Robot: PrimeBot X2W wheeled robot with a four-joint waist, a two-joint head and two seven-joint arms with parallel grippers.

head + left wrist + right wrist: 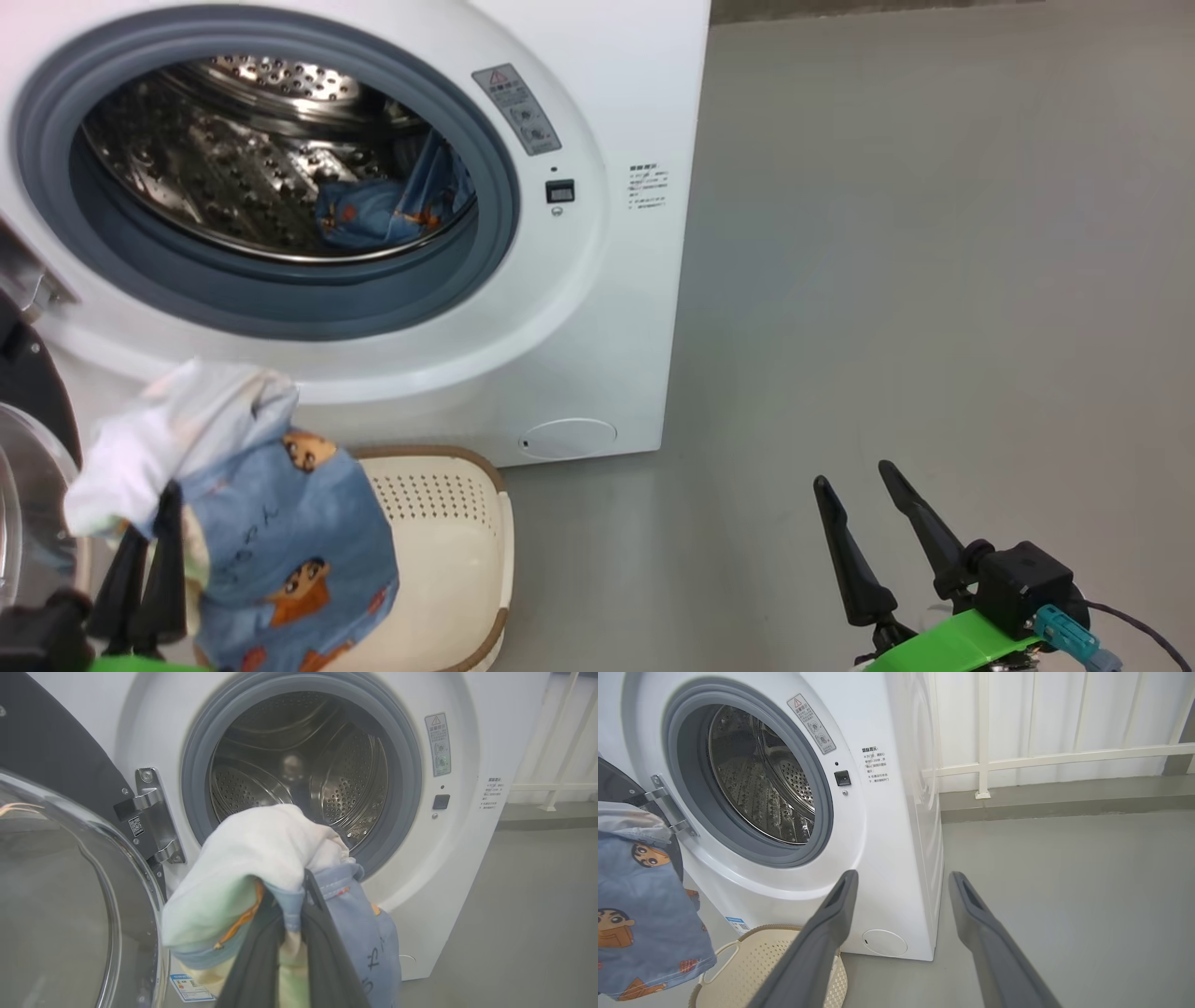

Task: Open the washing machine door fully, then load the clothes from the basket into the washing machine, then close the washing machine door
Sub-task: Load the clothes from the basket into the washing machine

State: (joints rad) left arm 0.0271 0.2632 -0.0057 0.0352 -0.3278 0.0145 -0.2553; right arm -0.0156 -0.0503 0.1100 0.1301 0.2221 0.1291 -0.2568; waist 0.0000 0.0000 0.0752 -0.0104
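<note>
Hanging long-axis twelve to six o'clock, the clothes point(289, 541) droop from the clamped left fingers point(168, 560); the right fingers point(845, 551) stand wide, empty.

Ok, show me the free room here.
Bare floor lies right of the washing machine, around the open right hand. Drum mouth is passable; one blue garment lies inside. Crowded at left: basket, door, left hand gripping clothes.
</note>
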